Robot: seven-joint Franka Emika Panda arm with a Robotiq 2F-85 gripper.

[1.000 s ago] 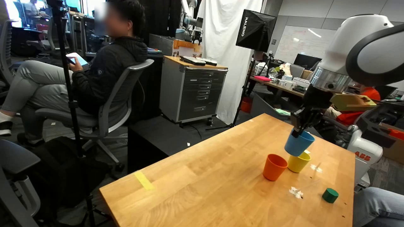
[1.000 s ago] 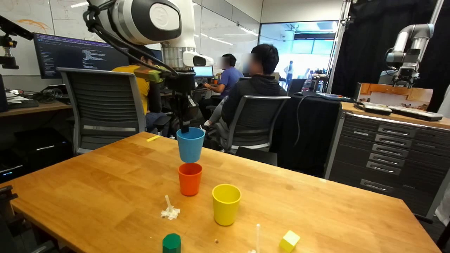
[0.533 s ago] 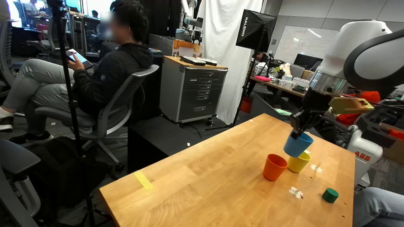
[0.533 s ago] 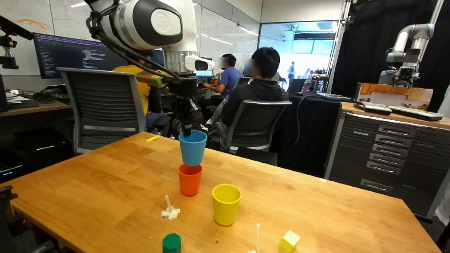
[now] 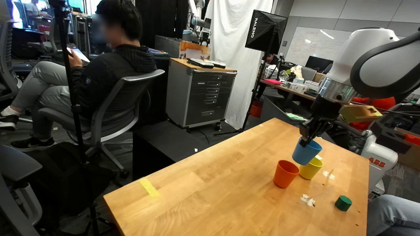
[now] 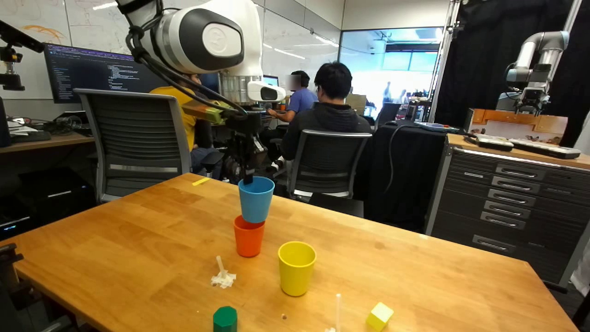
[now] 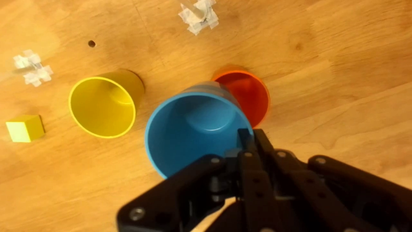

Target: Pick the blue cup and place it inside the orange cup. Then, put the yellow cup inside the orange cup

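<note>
Tool [image 7: 253,135] pinching blue cup [image 7: 193,135] at the rim. Yellow cup [image 7: 103,108], probably also light and stiff, should suit the same hold.

A green block [image 6: 225,319] and a yellow cube [image 6: 380,316] (well apart from each other) rest on the wooden table [image 6: 415,276].

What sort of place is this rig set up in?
Most likely a robotics lab sharing office space: another robot arm by a drawer cabinet, a monitor showing what looks like code, and a RALENO softbox light.
</note>
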